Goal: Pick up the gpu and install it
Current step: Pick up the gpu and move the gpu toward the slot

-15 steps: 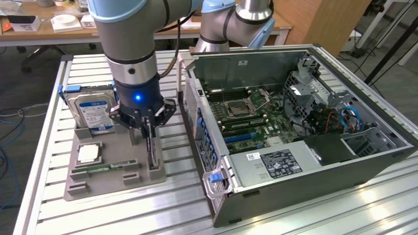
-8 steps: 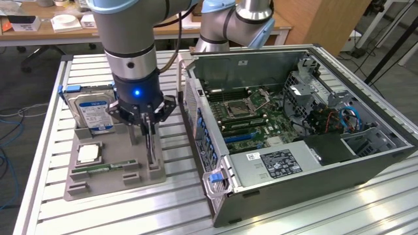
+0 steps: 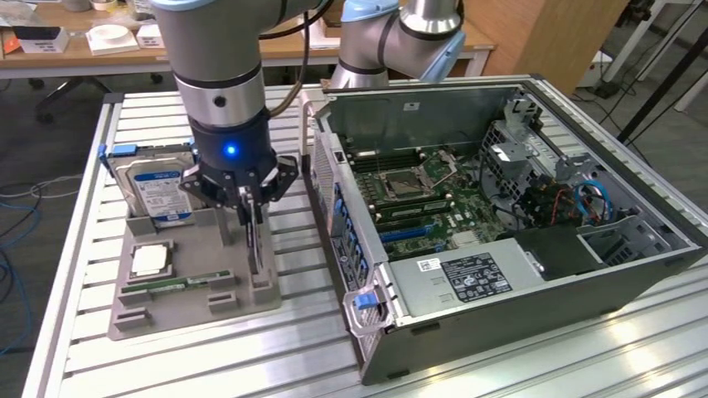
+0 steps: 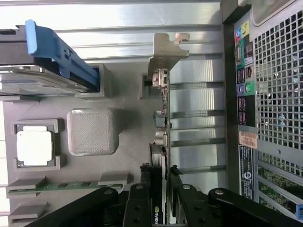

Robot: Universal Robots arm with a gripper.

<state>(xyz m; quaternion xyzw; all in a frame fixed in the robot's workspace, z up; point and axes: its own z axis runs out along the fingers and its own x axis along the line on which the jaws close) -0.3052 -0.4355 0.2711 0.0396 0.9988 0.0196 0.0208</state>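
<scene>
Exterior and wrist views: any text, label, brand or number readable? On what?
No text can be quoted.
gpu: small logo on its edge, no letters legible.
hard drive: blue-white label, print too small.
power supply: white label, too small to read.
computer case: rear stickers, blurred.

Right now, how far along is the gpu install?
Done: the gripper is down at the gpu. In hand: its fingers clamp the card, which stands on edge in the grey holder. Left: lifting it out and seating it; the open computer case shows no card on its board.
</scene>
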